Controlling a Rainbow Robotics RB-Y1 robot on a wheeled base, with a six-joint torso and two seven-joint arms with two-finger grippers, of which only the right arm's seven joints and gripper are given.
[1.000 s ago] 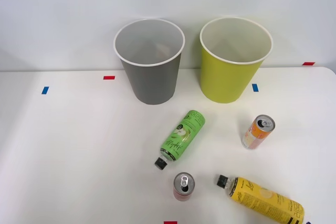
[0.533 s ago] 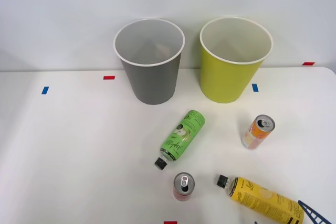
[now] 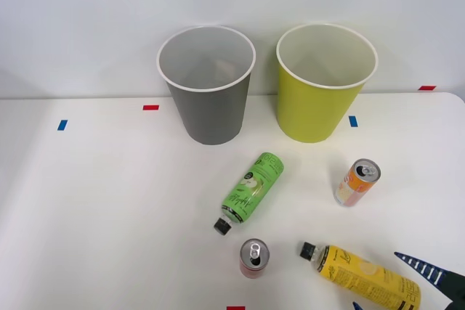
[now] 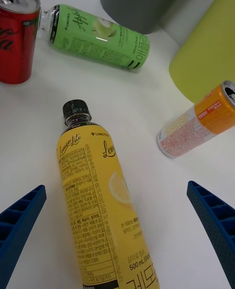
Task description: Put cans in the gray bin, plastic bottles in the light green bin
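Observation:
The gray bin (image 3: 207, 99) and the light green bin (image 3: 320, 107) stand upright side by side at the back of the white table. A green-label plastic bottle (image 3: 251, 190) lies in the middle, cap toward me. One can, orange and white (image 3: 357, 182), stands to its right, and a red can (image 3: 253, 258) stands near the front. The yellow-label bottle (image 3: 363, 277) lies at the front right. My right gripper (image 3: 375, 279) hovers open over the yellow bottle's (image 4: 98, 196) lower half, one blue finger (image 4: 22, 220) on each side and neither touching it.
Small red (image 3: 150, 107) and blue (image 3: 62, 125) tape marks dot the table (image 3: 94, 201). A wall rises right behind the bins. The red can (image 4: 17, 37) and orange can (image 4: 200, 122) stand close to the yellow bottle's cap end.
My right gripper has come in from the front right corner and moved over the yellow bottle. The bottles, cans and bins have not moved.

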